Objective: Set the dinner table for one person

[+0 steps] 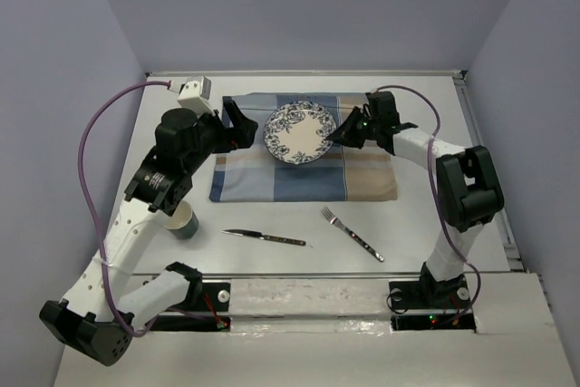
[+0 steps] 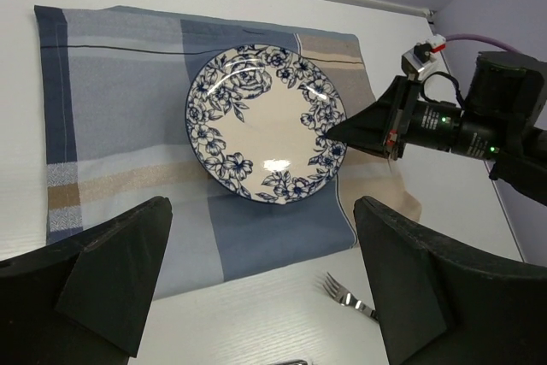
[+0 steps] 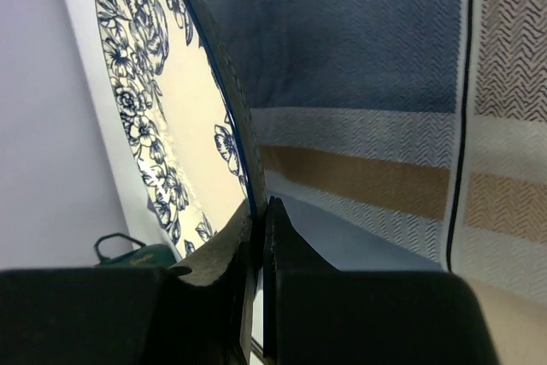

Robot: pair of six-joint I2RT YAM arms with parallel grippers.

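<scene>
One round glossy floral plate (image 1: 299,133), rim pinched by right claw (image 1: 337,135); left claw (image 1: 239,124) spread wide.

A mat (image 1: 272,178) lies across the far middle of the worktop (image 1: 435,233). The plate (image 1: 301,133) is over the mat's far half, its right rim pinched between the right fingers (image 1: 341,133). The left fingers (image 1: 240,120) stand spread just left of it. Nearer than the mat lie a knife (image 1: 265,237) and, to its right, a fork (image 1: 352,234). A cup (image 1: 184,221) stands off the mat's near-left corner.
</scene>
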